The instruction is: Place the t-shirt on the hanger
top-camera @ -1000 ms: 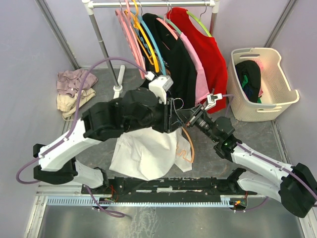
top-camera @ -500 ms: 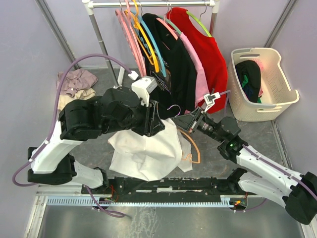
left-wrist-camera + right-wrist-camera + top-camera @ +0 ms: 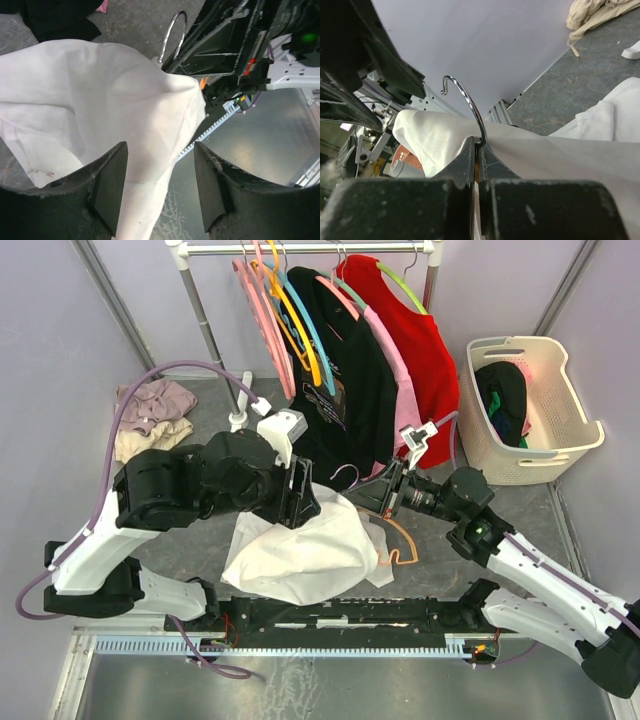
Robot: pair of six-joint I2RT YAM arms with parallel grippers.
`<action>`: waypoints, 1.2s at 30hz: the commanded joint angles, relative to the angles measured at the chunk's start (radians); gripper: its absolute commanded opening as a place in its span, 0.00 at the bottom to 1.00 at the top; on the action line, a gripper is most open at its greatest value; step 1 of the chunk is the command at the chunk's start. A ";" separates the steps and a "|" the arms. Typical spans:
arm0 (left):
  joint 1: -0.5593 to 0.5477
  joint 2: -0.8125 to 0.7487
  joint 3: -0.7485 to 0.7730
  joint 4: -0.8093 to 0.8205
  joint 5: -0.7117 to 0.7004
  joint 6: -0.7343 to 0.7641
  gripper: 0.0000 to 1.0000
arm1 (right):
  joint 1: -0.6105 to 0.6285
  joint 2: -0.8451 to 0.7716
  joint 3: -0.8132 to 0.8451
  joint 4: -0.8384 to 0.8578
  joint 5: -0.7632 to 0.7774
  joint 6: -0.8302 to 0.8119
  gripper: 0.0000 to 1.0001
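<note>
The white t-shirt hangs in a heap over the orange hanger, of which only one shoulder end and the metal hook show. My right gripper is shut on the hanger's neck just below the hook, with the white t-shirt draped around its fingers. My left gripper is open and empty, just left of the hook and above the t-shirt. The hook and the right gripper also show in the left wrist view.
A clothes rack at the back holds pink, yellow-orange and blue hangers and a black shirt, a pink one and a red one. A cream laundry basket stands at the right. A pile of clothes lies at the left.
My left arm has drawn back to the left, away from the right gripper, its jaws now opening over the shirt. The right gripper has turned the hanger, and the shirt covers more of it.
</note>
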 commanded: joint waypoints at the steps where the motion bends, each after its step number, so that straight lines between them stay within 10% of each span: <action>1: -0.002 -0.036 -0.056 0.021 -0.011 0.035 0.65 | 0.027 -0.020 0.104 -0.039 -0.053 -0.069 0.01; 18: 0.003 -0.048 -0.269 0.211 0.133 0.089 0.66 | 0.123 0.079 0.212 -0.002 -0.016 -0.093 0.01; 22: 0.013 -0.051 -0.302 0.239 0.150 0.088 0.52 | 0.137 0.086 0.205 0.020 -0.002 -0.085 0.01; 28: 0.028 -0.049 -0.328 0.254 0.188 0.095 0.05 | 0.140 0.083 0.188 0.057 0.029 -0.067 0.01; 36: 0.047 -0.080 -0.340 0.243 0.199 0.098 0.03 | 0.143 0.065 0.205 -0.044 0.057 -0.102 0.04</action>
